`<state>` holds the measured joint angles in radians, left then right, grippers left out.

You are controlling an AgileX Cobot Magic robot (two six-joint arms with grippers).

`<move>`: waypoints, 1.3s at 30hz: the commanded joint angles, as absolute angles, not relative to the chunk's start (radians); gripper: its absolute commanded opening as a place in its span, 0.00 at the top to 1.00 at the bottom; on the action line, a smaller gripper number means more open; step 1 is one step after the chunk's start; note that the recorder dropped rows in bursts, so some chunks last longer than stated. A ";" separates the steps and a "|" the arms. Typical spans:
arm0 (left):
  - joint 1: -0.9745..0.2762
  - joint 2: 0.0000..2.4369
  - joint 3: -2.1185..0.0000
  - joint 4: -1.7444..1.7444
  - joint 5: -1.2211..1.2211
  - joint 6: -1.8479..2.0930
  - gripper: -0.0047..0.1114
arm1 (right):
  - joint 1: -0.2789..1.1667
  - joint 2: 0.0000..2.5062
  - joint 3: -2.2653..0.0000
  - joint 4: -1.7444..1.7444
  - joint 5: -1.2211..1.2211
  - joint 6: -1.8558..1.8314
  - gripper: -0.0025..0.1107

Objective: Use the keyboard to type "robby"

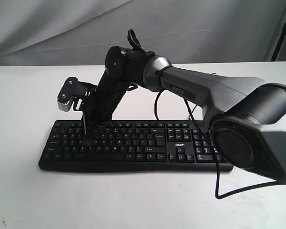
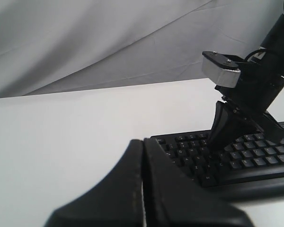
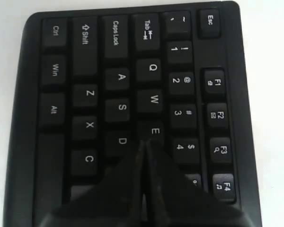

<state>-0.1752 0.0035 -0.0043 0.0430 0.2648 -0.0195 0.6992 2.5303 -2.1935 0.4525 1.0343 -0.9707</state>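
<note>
Right pincer (image 3: 144, 147): fingers pressed together, tip down at the wide black plastic keyboard (image 1: 148, 148), just past the E key (image 3: 155, 131); I cannot confirm contact. Left pincer (image 2: 143, 144): likewise pressed together, over the white surface (image 1: 133, 200) off the keyboard's end. Keyboard lies mid-surface, well short of the far edge.

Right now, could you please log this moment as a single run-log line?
right gripper: shut, tip beside E key | left gripper: shut, not on keyboard | key contact: cannot tell

Keyboard (image 3: 90, 94) partly hidden under right pincer (image 3: 144, 145), its number-pad end behind right arm (image 1: 219, 90)
</note>
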 commanded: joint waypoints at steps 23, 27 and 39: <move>-0.181 0.000 0.000 0.048 0.259 -0.022 0.96 | 0.698 2.540 -2.201 0.454 1.006 -0.990 0.98; -0.181 0.000 0.000 0.048 0.259 -0.022 0.96 | 0.698 2.540 -2.201 0.454 1.006 -0.990 0.98; -0.181 0.000 0.000 0.048 0.259 -0.022 0.96 | 0.698 2.550 -2.201 0.458 1.013 -0.990 0.98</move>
<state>-0.1752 0.0035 -0.0043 0.0430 0.2648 -0.0195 0.6992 2.5485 -2.1952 0.4603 1.0079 -0.9801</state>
